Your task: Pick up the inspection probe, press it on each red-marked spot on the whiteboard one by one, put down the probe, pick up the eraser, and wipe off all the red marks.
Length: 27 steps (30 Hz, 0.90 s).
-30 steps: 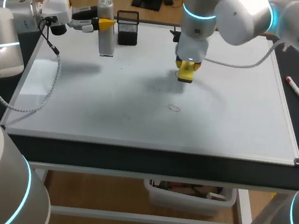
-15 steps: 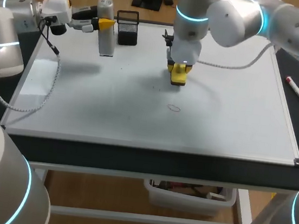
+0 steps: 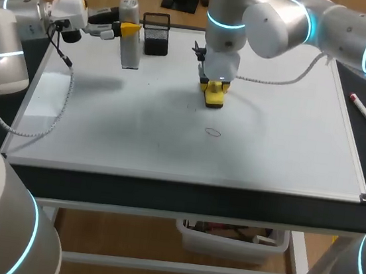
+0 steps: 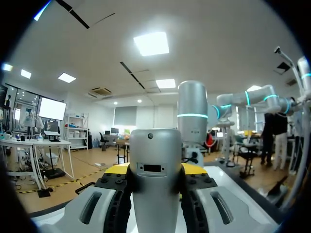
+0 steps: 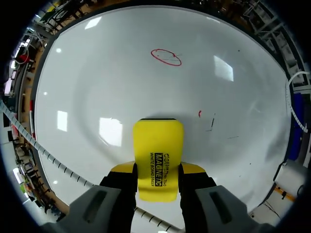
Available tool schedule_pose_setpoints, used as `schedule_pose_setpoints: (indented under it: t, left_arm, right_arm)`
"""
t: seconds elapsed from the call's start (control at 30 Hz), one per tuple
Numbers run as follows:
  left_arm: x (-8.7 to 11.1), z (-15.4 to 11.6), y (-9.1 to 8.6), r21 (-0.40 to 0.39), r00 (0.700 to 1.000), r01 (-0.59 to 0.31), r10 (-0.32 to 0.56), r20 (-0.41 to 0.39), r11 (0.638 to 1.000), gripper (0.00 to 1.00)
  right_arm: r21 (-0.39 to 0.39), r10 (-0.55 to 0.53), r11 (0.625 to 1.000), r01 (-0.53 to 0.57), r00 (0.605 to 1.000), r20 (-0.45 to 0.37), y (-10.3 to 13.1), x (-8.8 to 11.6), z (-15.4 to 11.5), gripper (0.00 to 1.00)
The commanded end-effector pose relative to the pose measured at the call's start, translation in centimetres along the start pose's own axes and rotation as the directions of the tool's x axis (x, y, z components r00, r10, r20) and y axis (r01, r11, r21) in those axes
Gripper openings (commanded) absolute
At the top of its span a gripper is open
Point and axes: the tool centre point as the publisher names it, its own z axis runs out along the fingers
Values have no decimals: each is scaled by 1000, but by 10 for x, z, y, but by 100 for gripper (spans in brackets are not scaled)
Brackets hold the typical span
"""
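The grey cylindrical probe [image 3: 131,40] is held upright in the air over the whiteboard's [image 3: 103,134] far left, and my left gripper [image 3: 131,29] is shut on its upper part. In the left wrist view the probe [image 4: 155,184] fills the gap between the yellow tips of the left gripper [image 4: 155,171]. My right gripper [image 3: 214,87] is shut on the yellow eraser [image 3: 214,97], pointing down at the board's far middle. A red oval mark [image 3: 213,132] lies nearer the front. In the right wrist view the eraser [image 5: 159,160] sits in the right gripper [image 5: 158,171], with the red oval [image 5: 166,57] and a small red dot [image 5: 199,113] ahead on the whiteboard [image 5: 97,73].
A black mesh holder [image 3: 156,33] stands at the back beside the probe. A red marker [image 3: 364,112] lies on the table to the right of the board. Faint dark marks [image 3: 190,106] show left of the eraser. My left arm's cable [image 3: 59,108] hangs over the board's left edge.
My right arm has carried the eraser leftward and slightly nearer across the board. The left arm and the probe have not moved.
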Motion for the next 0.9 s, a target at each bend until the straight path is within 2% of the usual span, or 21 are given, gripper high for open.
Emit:
schedule_pose_setpoints:
  t: [0.03,0.33,0.9]
  left_arm:
    - [1,1,-1,0,1000,-3,3,4,1000,0]
    - [1,1,-1,0,1000,-3,3,4,1000,0]
    - [1,1,-1,0,1000,-3,3,4,1000,0]
  right_arm:
    - [-9,-1,1000,1,1000,-6,-3,1,3,0]
    - [-26,38,999,-39,999,-24,4,19,8,0]
    - [-25,160,986,-163,984,-72,15,79,8,0]
